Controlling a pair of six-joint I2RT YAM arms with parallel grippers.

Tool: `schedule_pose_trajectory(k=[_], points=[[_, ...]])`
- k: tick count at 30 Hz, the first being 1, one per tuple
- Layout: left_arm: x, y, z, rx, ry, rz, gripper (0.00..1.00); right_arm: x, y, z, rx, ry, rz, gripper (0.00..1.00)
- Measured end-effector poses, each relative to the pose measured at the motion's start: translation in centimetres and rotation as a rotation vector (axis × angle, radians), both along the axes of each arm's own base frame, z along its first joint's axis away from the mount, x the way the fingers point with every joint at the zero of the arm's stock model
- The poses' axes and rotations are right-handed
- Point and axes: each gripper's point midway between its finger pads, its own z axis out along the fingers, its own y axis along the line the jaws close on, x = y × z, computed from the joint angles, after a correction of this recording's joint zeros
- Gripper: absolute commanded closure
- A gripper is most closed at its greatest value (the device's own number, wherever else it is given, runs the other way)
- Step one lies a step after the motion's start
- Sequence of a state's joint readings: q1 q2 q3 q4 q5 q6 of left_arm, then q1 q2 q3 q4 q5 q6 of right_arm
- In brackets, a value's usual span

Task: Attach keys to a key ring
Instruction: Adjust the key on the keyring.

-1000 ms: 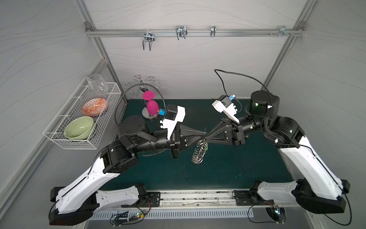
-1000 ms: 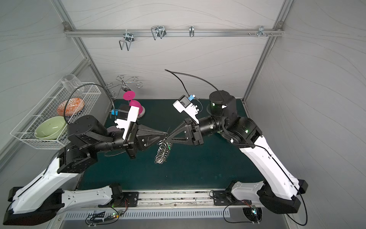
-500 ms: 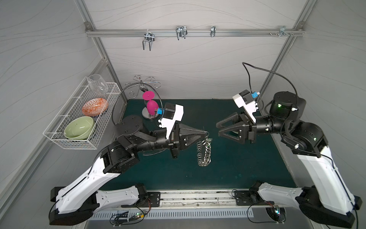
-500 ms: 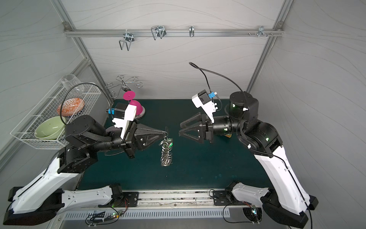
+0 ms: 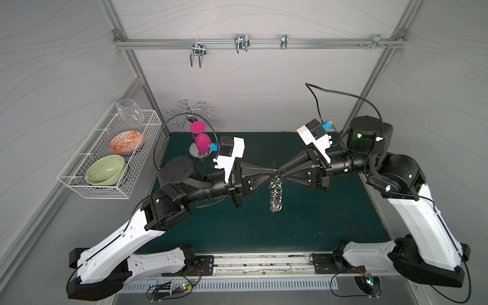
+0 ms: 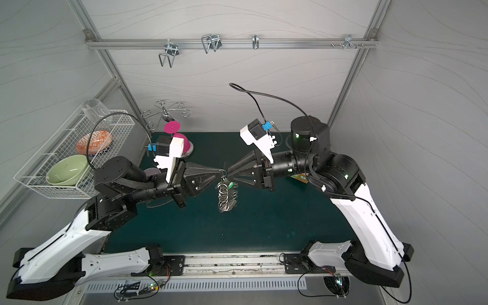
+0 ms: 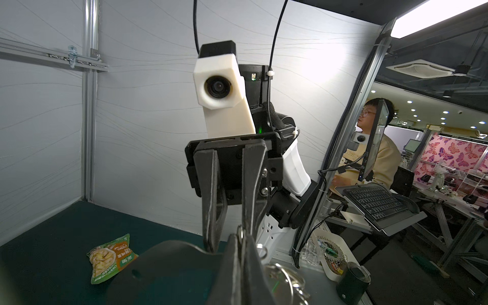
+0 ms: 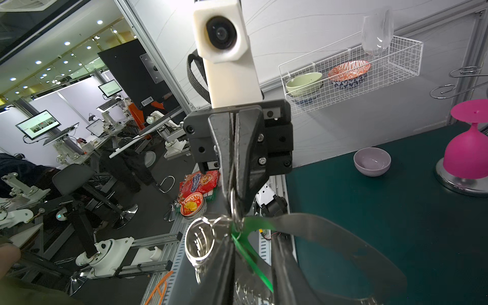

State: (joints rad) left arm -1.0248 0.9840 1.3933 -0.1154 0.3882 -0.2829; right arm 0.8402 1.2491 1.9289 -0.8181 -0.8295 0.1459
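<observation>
Key ring (image 5: 276, 194): hangs clear above the bench (image 5: 317, 224), long axis vertical, top wire loop clenched in the left claw (image 5: 272, 173).
Key (image 6: 230, 184): green, at the ring's top, on the right claw's side.
Right claw (image 5: 281, 174): nearer the key, tip to tip with the left claw, jaws slightly apart; grip probably unsettled, cannot tell.
Views: both top views give a green speck; the right wrist shows the key (image 8: 250, 253) between the fingers.

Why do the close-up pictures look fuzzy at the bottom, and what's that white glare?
Left wrist view: the left fingers sit too close to focus, and the wall glares white near a ceiling lamp. Right wrist view: the key and key ring blur likewise. Both top views: even light, everything sharp.
</observation>
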Motion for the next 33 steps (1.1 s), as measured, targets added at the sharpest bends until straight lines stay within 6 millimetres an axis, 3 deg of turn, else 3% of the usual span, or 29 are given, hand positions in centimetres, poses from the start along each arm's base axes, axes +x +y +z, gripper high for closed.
schedule_pose_trajectory(k=[7, 17, 33], points=[[0.1, 0.1, 0.3, -0.017, 0.000, 0.005, 1.00, -0.2, 0.1, 0.0, 0.000, -0.005, 0.004, 0.75], [0.3, -0.4, -0.6, -0.003, 0.029, 0.001, 1.00, 0.2, 0.2, 0.0, -0.002, -0.010, -0.018, 0.78], [0.4, -0.4, -0.8, -0.004, 0.048, -0.002, 1.00, -0.1, 0.3, 0.3, 0.005, -0.009, 0.007, 1.00]])
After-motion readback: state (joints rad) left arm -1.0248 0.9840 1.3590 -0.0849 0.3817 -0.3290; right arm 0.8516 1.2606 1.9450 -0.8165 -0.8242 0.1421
